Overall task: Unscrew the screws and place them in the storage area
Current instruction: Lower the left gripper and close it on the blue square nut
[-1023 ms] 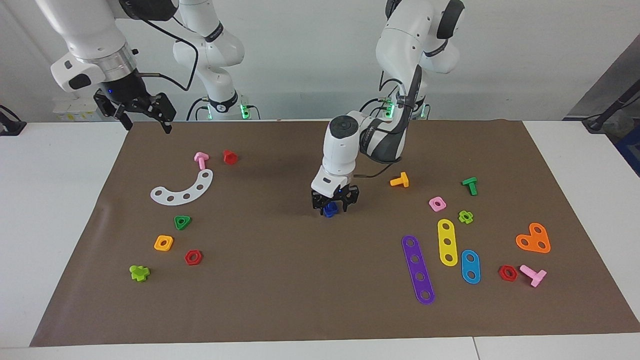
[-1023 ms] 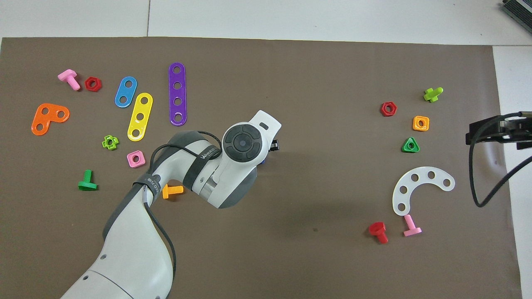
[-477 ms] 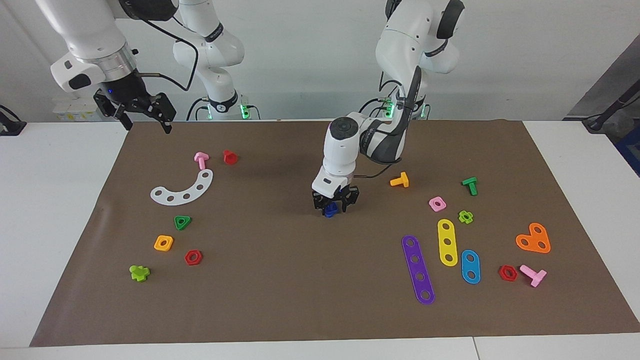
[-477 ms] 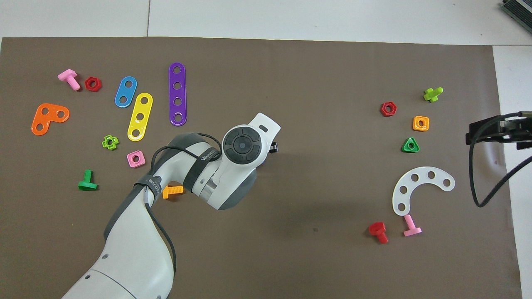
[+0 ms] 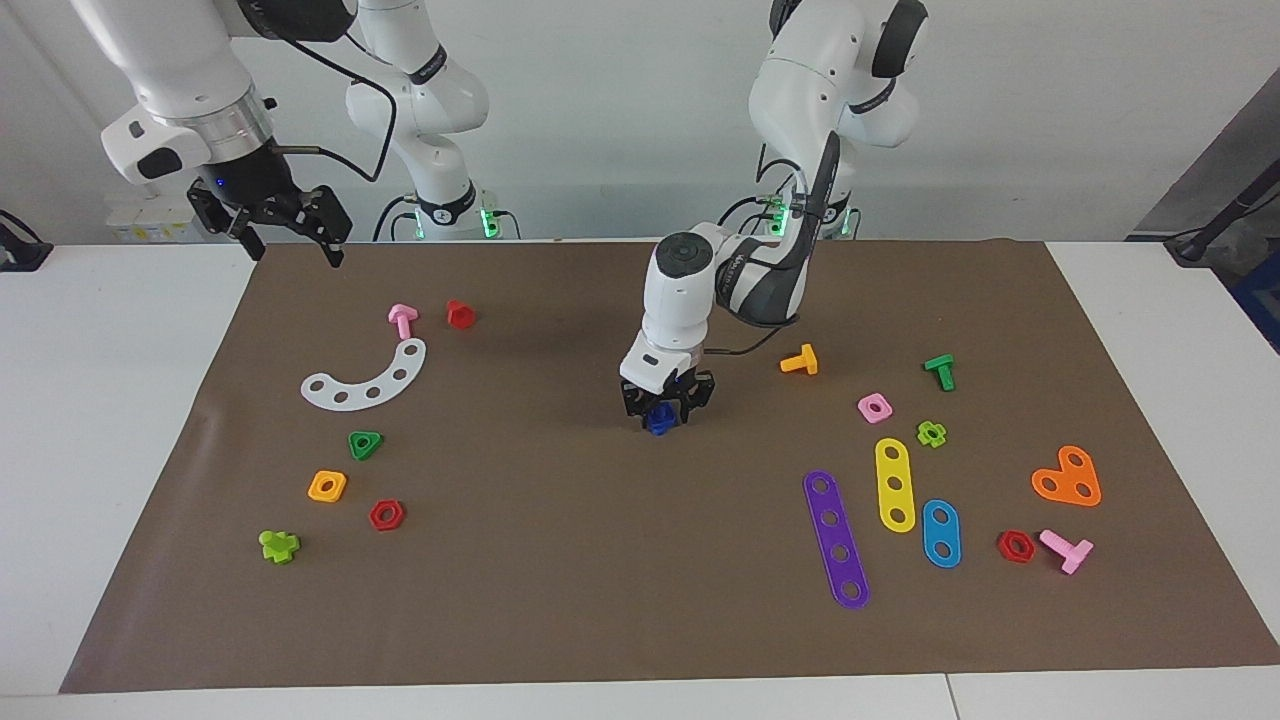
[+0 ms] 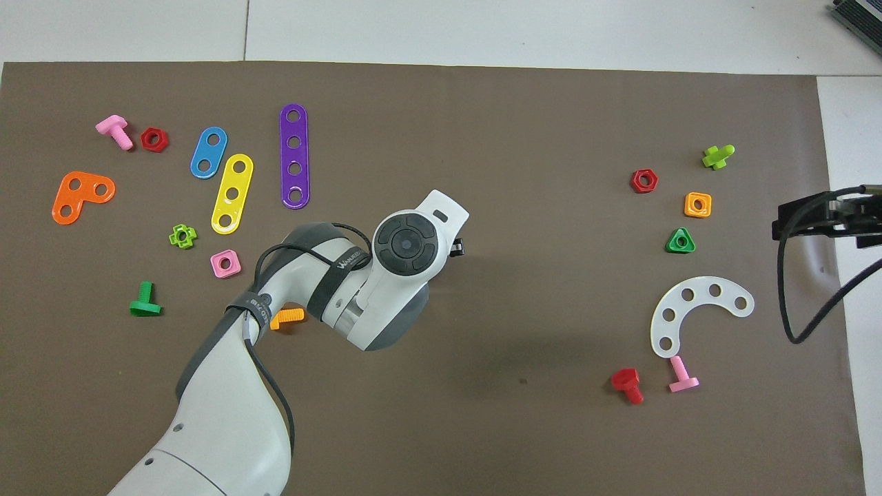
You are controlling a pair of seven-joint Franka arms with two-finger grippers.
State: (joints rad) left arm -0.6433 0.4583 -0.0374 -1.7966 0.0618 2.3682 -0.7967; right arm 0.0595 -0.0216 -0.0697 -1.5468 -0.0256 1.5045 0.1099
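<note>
In the facing view, you see the brown mat on the white bench. The middle of the mat has lots of bare room all around. The small toys sit in two groups, one toward each arm's end.

Your left end effector is low over the middle of the mat. Its fingers are closing in around the dark-blue screw. You cannot tell which way the screw points, because the fingers hide most of it. The left arm bends down in a hook, with its wrist pointing almost straight down. An orange bolt lies near it, toward the left arm's end.

Your right end effector waits up high over the mat's edge, and its fingers are spread apart.

In the overhead view, the left arm's round wrist covers the screw. Only a black bit of the left end effector pokes out. The right end effector hangs over the mat's edge. A white curved plate lies near it.
</note>
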